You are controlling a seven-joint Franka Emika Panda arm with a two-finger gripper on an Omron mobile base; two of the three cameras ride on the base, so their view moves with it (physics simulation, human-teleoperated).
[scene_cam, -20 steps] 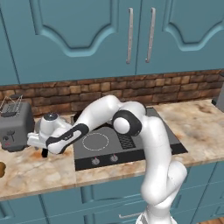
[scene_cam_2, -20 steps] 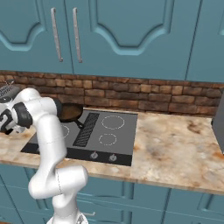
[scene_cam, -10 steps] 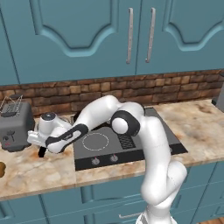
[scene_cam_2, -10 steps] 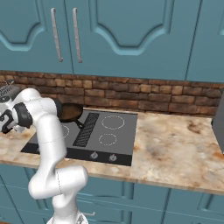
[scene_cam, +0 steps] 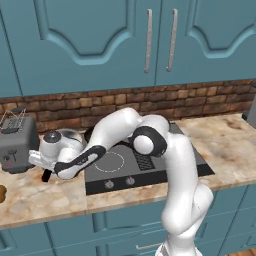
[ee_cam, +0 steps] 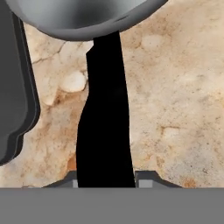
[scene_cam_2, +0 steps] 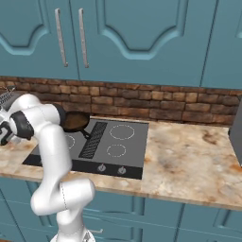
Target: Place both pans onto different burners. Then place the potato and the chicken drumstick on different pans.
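Note:
The shiny silver-grey pan (scene_cam: pixel 70 137) sits on the counter left of the cooktop (scene_cam: pixel 150 162), and its long black handle (ee_cam: pixel 107 131) points toward me. My gripper (ee_cam: pixel 109 181) is low over the handle's end, also seen in the left base view (scene_cam: pixel 45 167), with both fingertips (ee_cam: pixel 146 183) pressed against the handle's sides. The deeper dark-brown pan (scene_cam_2: pixel 75 120) rests at the cooktop's back left corner. White burner rings (scene_cam_2: pixel 122 131) show on the glass. A brown lump (scene_cam: pixel 1 194) lies at the left edge of the counter; I cannot tell whether it is the potato or the chicken drumstick.
A grey toaster (scene_cam: pixel 17 142) stands just left of the silver pan against the brick wall. The toaster's edge runs close beside the handle. The black ribbed vent (scene_cam_2: pixel 93 139) splits the cooktop. Marble counter (scene_cam_2: pixel 189 156) stretches to the right.
The jaws have closed from wide apart onto the silver pan's handle. The arm has stayed nearly still over the same spot.

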